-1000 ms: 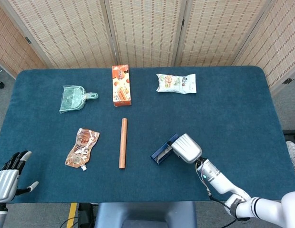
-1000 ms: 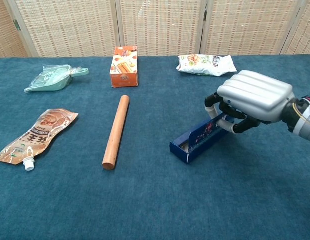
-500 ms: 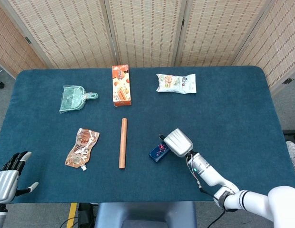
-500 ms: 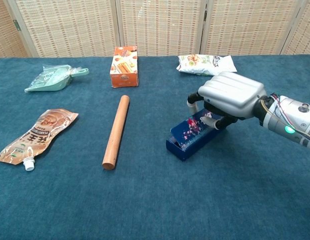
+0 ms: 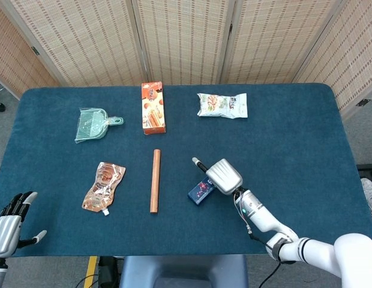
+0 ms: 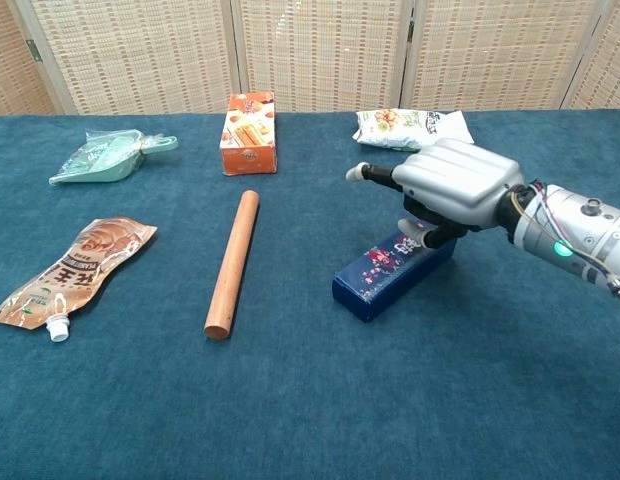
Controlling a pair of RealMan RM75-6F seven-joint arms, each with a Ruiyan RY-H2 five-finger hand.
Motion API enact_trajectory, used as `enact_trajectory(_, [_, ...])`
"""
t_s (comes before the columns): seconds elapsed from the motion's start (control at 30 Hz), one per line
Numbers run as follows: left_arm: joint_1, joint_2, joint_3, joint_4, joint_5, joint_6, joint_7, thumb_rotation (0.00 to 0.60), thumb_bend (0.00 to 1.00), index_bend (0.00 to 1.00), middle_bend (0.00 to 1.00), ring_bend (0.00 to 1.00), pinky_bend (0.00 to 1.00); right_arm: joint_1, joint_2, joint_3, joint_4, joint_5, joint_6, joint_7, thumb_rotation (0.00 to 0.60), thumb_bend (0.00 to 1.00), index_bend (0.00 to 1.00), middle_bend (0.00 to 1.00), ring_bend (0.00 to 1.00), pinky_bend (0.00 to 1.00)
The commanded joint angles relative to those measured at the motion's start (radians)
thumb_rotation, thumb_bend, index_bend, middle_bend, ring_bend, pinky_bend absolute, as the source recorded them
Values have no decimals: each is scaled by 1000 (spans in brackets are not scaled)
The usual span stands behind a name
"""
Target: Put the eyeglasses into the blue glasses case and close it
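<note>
The blue glasses case [image 5: 200, 192] [image 6: 385, 275], printed with small flowers, lies on the table with its lid down. No eyeglasses show in either view. My right hand [image 5: 222, 174] [image 6: 455, 185] hovers over the case's far end with its fingers stretched out to the left. Its thumb rests on the lid, and it grips nothing. My left hand [image 5: 9, 225] sits at the table's near left corner, fingers spread and empty, and appears only in the head view.
A wooden rod [image 5: 155, 180] [image 6: 233, 262] lies left of the case. A brown pouch [image 5: 104, 186] [image 6: 70, 270], a green dustpan [image 5: 95, 125] [image 6: 108, 158], an orange box [image 5: 153, 108] [image 6: 249, 133] and a snack bag [image 5: 222, 105] [image 6: 412, 128] lie further off.
The case's lid went from standing open to fully down. My right hand moved left over the case and its curled fingers straightened out. The left hand stayed still.
</note>
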Motion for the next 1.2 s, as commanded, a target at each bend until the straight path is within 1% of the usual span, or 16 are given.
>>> enact_trajectory(0.03, [-1,1,0,-1,0,-1,1,600,188,118,117,97,253,-10,65,-17,-75,-17,11,7,600,472,75,862,1000,892])
enact_trajectory(0.1, [-1,0,0,-3,3,0,3,600,189,118,117,98,253,-11,109,-26,-126,-11,-9,-14,600,323,75,862,1000,892])
enact_trajectory(0.13, [-2,-1,0,-4,4,0,6,600,189,118,117,98,253,-11,128,-26,-150,1,-23,-28,600,281,75,862,1000,892])
enact_trajectory(0.17, [-3,-2,0,-5,5,-1,8,600,189,118,117,98,253,-10,138,-25,-164,12,-34,-39,600,150,75,862,1000,892])
enact_trajectory(0.23, [-4,-4,1,-9,8,-3,9,600,188,118,117,98,253,-6,149,-21,-183,38,-59,-59,600,37,75,861,1000,892])
enact_trajectory(0.27, [-5,-5,2,-10,10,-4,12,600,188,118,117,97,253,-1,151,-19,-190,55,-78,-73,600,26,76,861,1000,892])
enact_trajectory(0.4, [-6,-2,2,-16,12,-4,16,600,188,118,117,98,253,23,139,-13,-189,106,-141,-126,600,46,106,859,1000,892])
enact_trajectory(0.63, [-1,5,2,-16,3,-1,13,600,189,118,117,97,253,67,86,-1,-135,163,-205,-176,600,147,157,859,1000,892])
enact_trajectory(0.73, [1,4,4,-13,4,-2,8,600,189,118,117,97,253,80,74,2,-120,168,-214,-181,600,228,257,855,1000,892])
enact_trajectory(0.83, [0,4,4,-10,7,-1,2,600,188,119,117,98,253,90,65,6,-110,174,-217,-176,600,309,417,851,1000,892])
enact_trajectory(0.9, [1,1,3,-5,12,5,-5,600,189,120,117,98,253,93,60,7,-102,173,-212,-169,600,355,554,852,1000,892])
enact_trajectory(0.97, [0,-1,3,-1,15,7,-10,600,189,121,117,98,253,96,59,6,-95,174,-210,-165,600,375,613,852,1000,892])
enact_trajectory(1.07, [0,0,2,1,16,7,-11,600,189,121,117,98,253,96,60,7,-91,176,-203,-152,600,362,609,852,1000,892])
enact_trajectory(1.1, [-1,0,2,0,15,5,-10,600,189,121,117,98,253,95,61,7,-92,178,-202,-147,600,344,565,851,1000,892])
enact_trajectory(1.13, [-2,1,2,-1,15,4,-9,600,189,121,117,98,253,95,64,7,-94,180,-202,-143,600,327,512,851,1000,892])
enact_trajectory(1.2, [-6,3,1,-6,18,1,-5,600,189,121,117,97,253,93,75,4,-102,184,-203,-133,600,266,268,842,1000,892])
